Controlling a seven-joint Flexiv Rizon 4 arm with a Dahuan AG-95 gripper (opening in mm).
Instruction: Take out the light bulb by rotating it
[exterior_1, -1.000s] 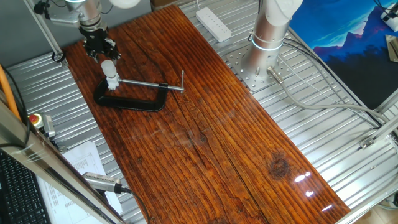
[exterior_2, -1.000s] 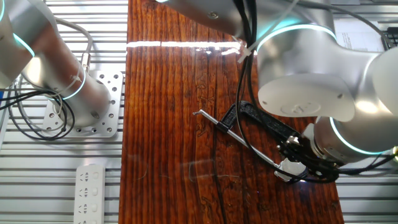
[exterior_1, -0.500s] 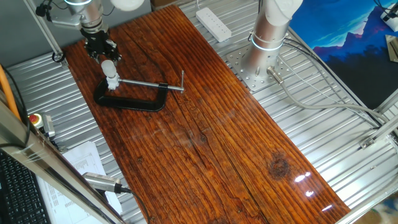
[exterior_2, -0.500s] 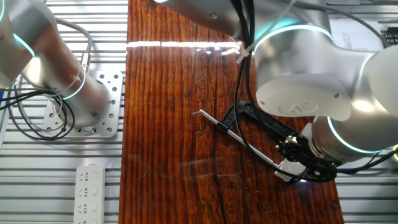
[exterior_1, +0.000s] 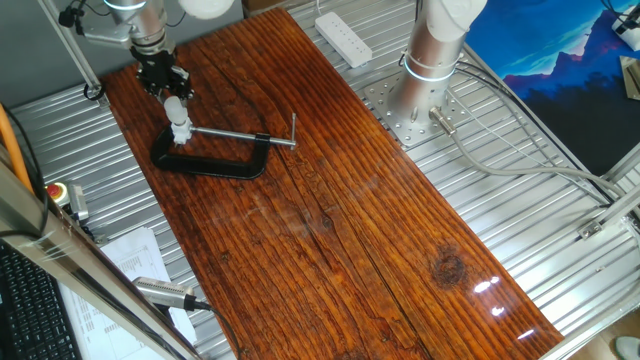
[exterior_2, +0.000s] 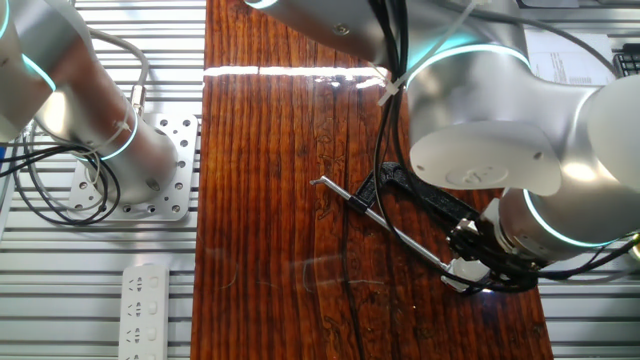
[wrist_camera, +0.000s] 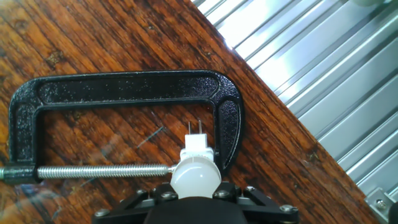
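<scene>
Frosted light bulb (wrist_camera: 195, 176) sits at the pincer (exterior_1: 165, 83) over the black C-clamp (wrist_camera: 124, 93); no writing legible.

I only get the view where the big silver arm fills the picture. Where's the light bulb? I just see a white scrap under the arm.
Observer: The hand view shows the light bulb directly below the camera, with its frosted dome facing it.
Operator: What is it plugged into?
Observer: A small white socket with two metal prongs, inside the mouth of the black C-clamp.
Operator: Is the gripper grabbing it?
Observer: In the opposite fixed view the gripper is right at the bulb. I cannot tell whether it grips.
</scene>
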